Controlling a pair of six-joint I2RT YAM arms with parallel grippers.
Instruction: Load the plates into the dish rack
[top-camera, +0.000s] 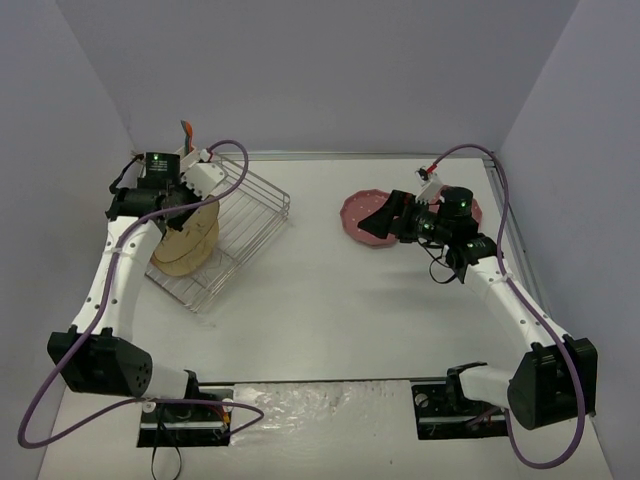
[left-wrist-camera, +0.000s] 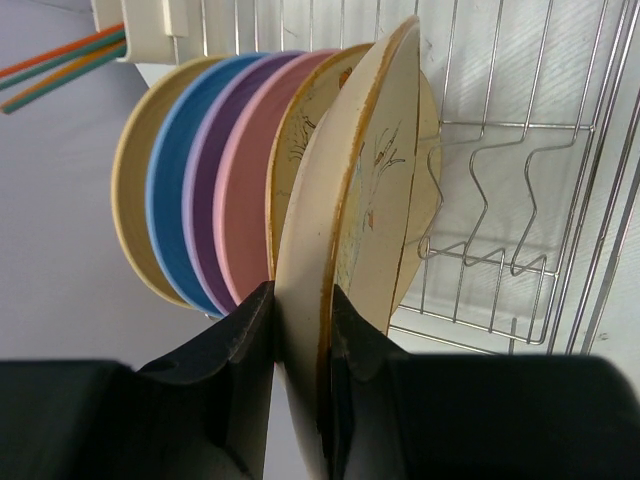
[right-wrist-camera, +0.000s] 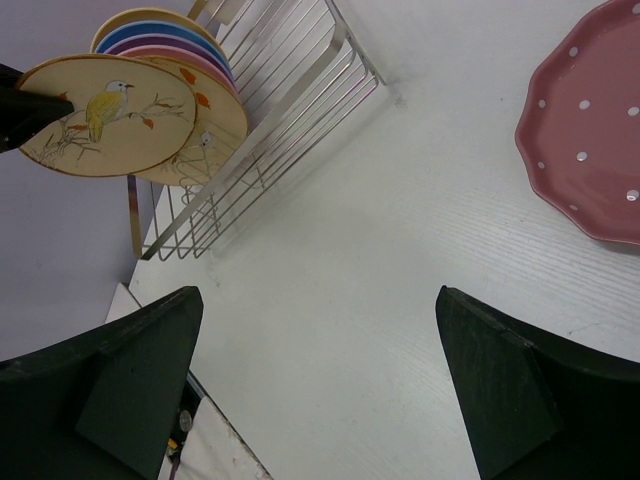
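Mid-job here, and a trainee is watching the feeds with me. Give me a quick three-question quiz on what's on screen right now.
1. True or false: the dotted pink plate lies flat on the table, outside the dish rack.
2. The left gripper is shut on: A) a mug B) the cream bird plate C) nothing.
3. Fill in: the jaws of the right gripper stand ____.
Key: 1 true; 2 B; 3 open.

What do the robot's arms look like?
The left arm and right arm are white with chunky black joints. A purple cable runs along each, and a green light glows at each wrist. The left gripper and right gripper have black fingers.
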